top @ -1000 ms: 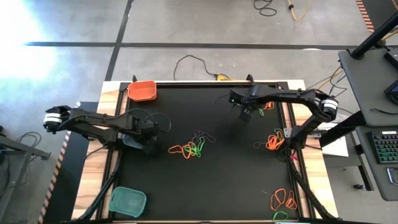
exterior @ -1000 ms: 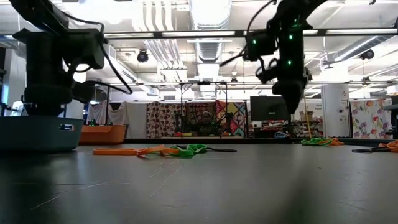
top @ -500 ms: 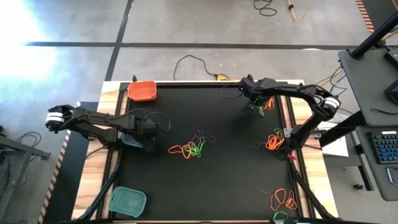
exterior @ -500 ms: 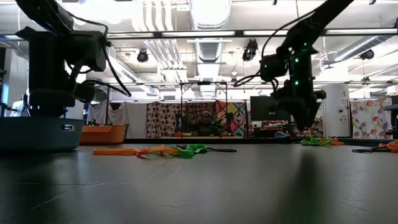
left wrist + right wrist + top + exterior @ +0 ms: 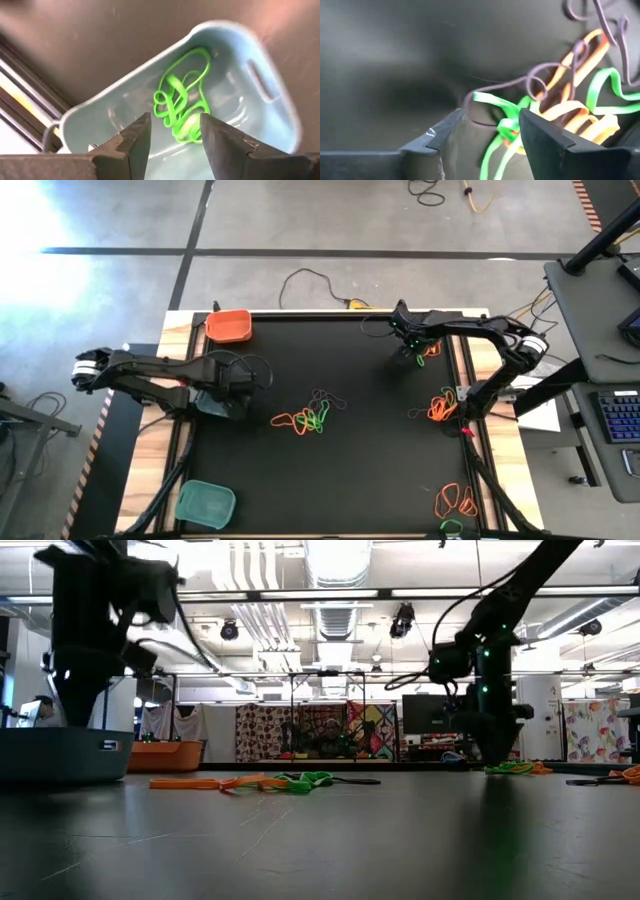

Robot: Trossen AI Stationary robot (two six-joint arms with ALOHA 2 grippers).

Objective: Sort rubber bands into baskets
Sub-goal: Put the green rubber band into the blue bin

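Black matting covers the desk [image 5: 380, 470], with concrete floor beyond it. Left claw [image 5: 172, 131] hangs released above a teal basket [image 5: 260, 80] near the desk's left edge; green rubber bands [image 5: 182, 107] lie inside it, none gripped. Right claw [image 5: 490, 131] sits low at the far right, fingers parted around a green, orange and dark tangle [image 5: 565, 107]; grip not confirmed. Orange basket [image 5: 229, 326] occupies the far left corner, second teal basket [image 5: 205, 504] the near left. Loose bands [image 5: 308, 416] lie mid-desk.

Robotics lab: ceiling ducts [image 5: 335, 565], taped concrete floor [image 5: 330, 275].
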